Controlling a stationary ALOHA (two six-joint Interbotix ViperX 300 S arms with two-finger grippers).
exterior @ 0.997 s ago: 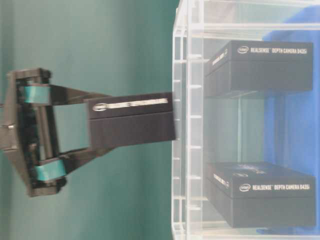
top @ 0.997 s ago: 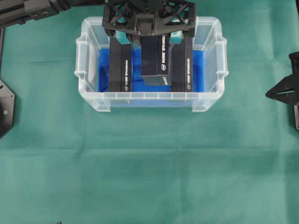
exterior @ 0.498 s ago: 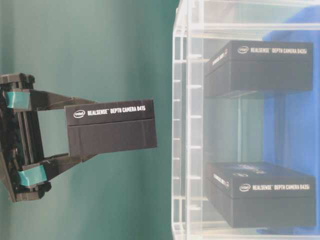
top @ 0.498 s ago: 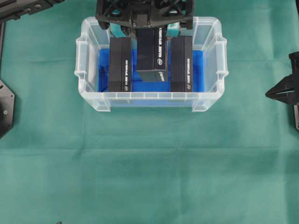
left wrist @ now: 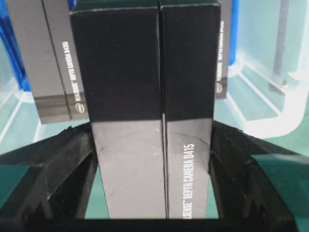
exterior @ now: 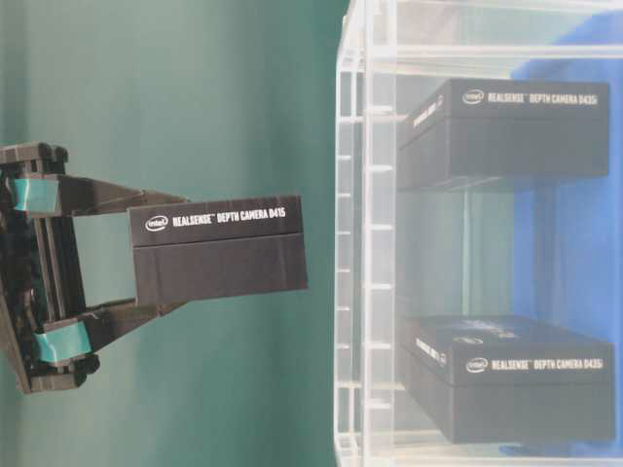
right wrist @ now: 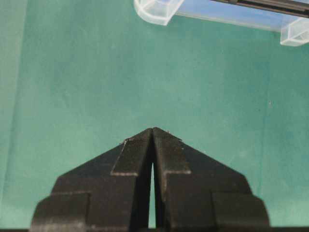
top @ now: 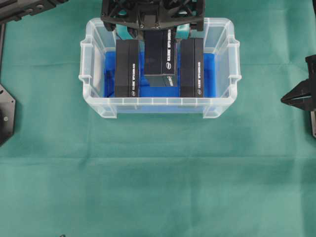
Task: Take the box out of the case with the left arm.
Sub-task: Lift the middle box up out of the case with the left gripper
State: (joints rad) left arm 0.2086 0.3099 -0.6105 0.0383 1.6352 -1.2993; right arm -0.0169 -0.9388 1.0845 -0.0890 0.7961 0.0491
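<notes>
The case (top: 90,101) is sitting on the green cloth (top: 158,187) at the far side, two boxes lying inside it left and right. The left gripper (exterior: 146,255) is clamping the middle box (exterior: 219,250) between its fingers — already lifted clear above the rim, judging by the table-level view, so only carrying it aside and setting it down is remaining. The right gripper (right wrist: 153,137) is idling at the right, fingers pressed together.

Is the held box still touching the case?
Apart. The table-level view shows green background between the box in the left gripper and the case rim.
</notes>
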